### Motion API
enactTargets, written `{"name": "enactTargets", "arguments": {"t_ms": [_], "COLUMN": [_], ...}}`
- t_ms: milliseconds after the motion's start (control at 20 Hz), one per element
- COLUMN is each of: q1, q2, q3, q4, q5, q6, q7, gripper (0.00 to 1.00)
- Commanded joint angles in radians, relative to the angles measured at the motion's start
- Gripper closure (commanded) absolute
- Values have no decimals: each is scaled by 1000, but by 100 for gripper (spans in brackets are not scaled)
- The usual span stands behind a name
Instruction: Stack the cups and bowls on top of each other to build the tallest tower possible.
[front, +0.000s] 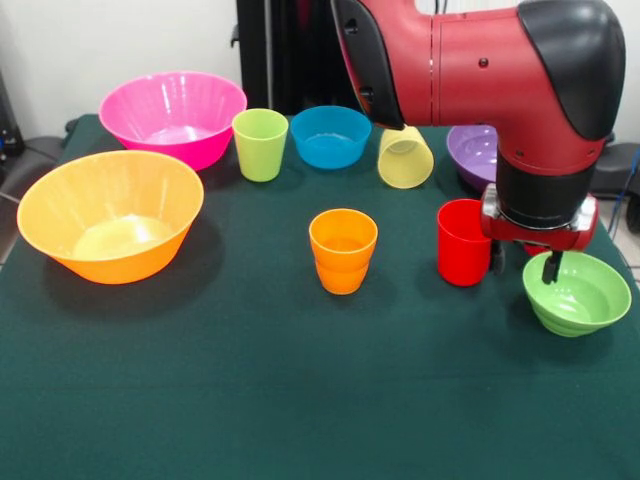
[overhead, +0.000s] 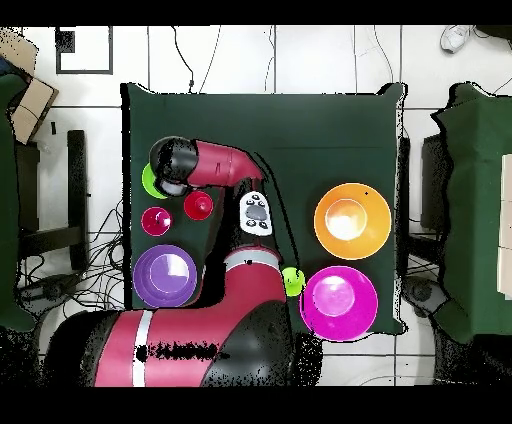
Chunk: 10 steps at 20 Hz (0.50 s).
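My gripper (front: 524, 262) hangs open at the right, low over the near-left rim of the small light green bowl (front: 578, 292). One finger (front: 551, 266) dips inside the bowl; the other is outside, beside the red cup (front: 463, 241). The orange ribbed cup (front: 343, 250) stands upright mid-table. Along the back are the large pink bowl (front: 172, 115), lime green cup (front: 260, 143), blue bowl (front: 330, 135), the pale yellow cup (front: 405, 157) tipped over, and the purple bowl (front: 475, 150). The large orange bowl (front: 110, 212) sits at the left. In the overhead view a pink-red cup (overhead: 157, 220) stands beside the green bowl (overhead: 150, 182).
The red arm (front: 470, 70) slants across the back right of the table and hides part of the purple bowl. From above, the arm (overhead: 225, 165) covers the table's middle. The dark green cloth (front: 300, 400) runs to the table's edges.
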Motion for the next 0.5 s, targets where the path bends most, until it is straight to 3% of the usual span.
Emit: {"name": "enactTargets", "arguments": {"t_ms": [50,500], "q1": [20,51], "q2": [14,10], "q3": [81,87], "q4": [108,153], "q5": [28,43], "q6": [-108,-156], "q7": [158,173], "gripper": [0,0]}}
